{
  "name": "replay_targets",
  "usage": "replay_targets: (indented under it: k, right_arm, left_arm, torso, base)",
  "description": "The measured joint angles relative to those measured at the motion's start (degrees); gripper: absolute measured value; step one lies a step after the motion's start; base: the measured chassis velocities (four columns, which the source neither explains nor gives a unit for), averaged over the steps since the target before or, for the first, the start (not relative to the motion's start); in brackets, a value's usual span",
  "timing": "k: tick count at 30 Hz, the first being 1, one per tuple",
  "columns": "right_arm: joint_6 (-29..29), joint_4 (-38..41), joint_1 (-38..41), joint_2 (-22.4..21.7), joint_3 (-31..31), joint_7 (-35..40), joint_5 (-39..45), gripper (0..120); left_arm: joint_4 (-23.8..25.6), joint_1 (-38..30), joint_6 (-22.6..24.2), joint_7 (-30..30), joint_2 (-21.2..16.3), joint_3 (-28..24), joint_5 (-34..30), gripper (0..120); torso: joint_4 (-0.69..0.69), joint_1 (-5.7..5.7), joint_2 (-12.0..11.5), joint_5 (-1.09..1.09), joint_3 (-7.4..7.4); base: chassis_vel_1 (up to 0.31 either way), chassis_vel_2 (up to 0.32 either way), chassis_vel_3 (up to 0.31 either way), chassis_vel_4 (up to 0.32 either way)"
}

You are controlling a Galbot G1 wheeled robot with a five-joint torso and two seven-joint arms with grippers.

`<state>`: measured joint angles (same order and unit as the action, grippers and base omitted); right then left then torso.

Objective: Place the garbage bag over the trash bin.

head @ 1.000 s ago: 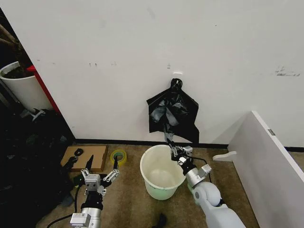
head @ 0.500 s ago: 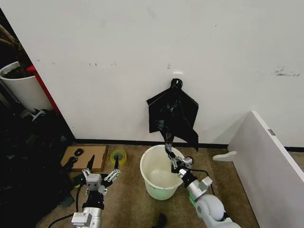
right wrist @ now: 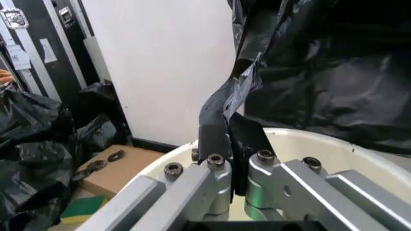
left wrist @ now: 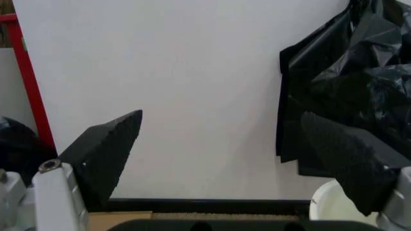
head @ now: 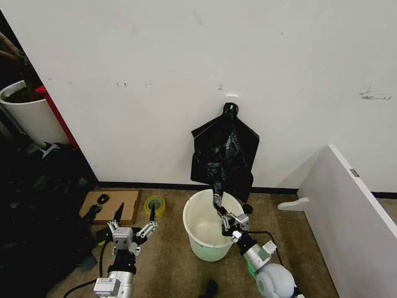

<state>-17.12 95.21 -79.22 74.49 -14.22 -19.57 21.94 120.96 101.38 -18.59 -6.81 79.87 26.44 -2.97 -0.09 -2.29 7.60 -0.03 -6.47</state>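
A black bag (head: 224, 151) is being held up against the white wall (head: 186, 74) from a small hook (head: 231, 99), and a thin strip of it is being drawn downward into the right gripper (head: 221, 215). The strip is being clamped between that gripper's fingers (right wrist: 215, 139), which are pressed together on the plastic (the right wrist view shows the pinch plainly, with the strip twisting upward from the pads to the crinkled mass above). The bin (head: 212, 225) is sitting on the floor directly under and around the right gripper, whose tips are being held just over the open mouth near the far rim, with the bulk of the bag hanging above and behind them. In the right wrist view the bin's rim (right wrist: 308, 144) is curving just beyond the gripper, and the bag (right wrist: 321, 62) is spread over the space above it.

The left gripper (head: 131, 218) is being kept raised above the floor, well apart from the bin, with its fingers (left wrist: 106, 149) spread wide and nothing between them. Just ahead of it a cardboard sheet (head: 111, 206) and a tape roll (head: 154, 203) are lying on the floor. In the left wrist view the bag (left wrist: 347, 82) is hanging beyond the far finger, against the wall.
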Motion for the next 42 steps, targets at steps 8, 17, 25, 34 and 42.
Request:
replay_targets:
  k: [8, 17, 25, 34, 42]
  right_arm:
    - [-0.39, 2.75, -2.4, -0.67, 0.76, 0.5, -0.75, 0]
    - [-1.54, 3.62, -4.86, -1.1, 1.59, 0.52, -2.56, 0]
    - [-2.07, 4.43, -6.12, -0.73, 2.43, 0.56, -3.77, 0]
    - [-2.72, 5.22, -7.38, -0.09, 2.81, 0.59, -4.86, 0]
    - [-3.22, 5.32, -8.29, 0.86, 2.7, 0.59, -5.07, 0]
  left_arm:
    - [-0.02, -0.05, -0.02, -0.02, 0.0, -0.04, 0.04, 98]
    - [-0.06, 0.05, -0.13, -0.04, 0.0, -0.11, 0.12, 98]
    - [-0.19, 0.05, -0.21, -0.05, 0.03, -0.19, 0.18, 98]
    - [-0.36, 0.04, -0.34, -0.06, 0.01, -0.27, 0.21, 98]
    - [-0.45, 0.04, -0.4, -0.06, -0.02, -0.49, 0.25, 98]
  torso:
    - [0.0, 0.0, 0.0, 0.0, 0.0]
    - [0.0, 0.0, 0.0, 0.0, 0.0]
    - [0.0, 0.0, 0.0, 0.0, 0.0]
    - [0.0, 0.0, 0.0, 0.0, 0.0]
    - [0.0, 0.0, 0.0, 0.0, 0.0]
  base:
    - [0.0, 0.0, 0.0, 0.0]
    - [0.0, 0.0, 0.0, 0.0]
    - [0.0, 0.0, 0.0, 0.0]
    - [0.0, 0.0, 0.0, 0.0]
    - [0.0, 0.0, 0.0, 0.0]
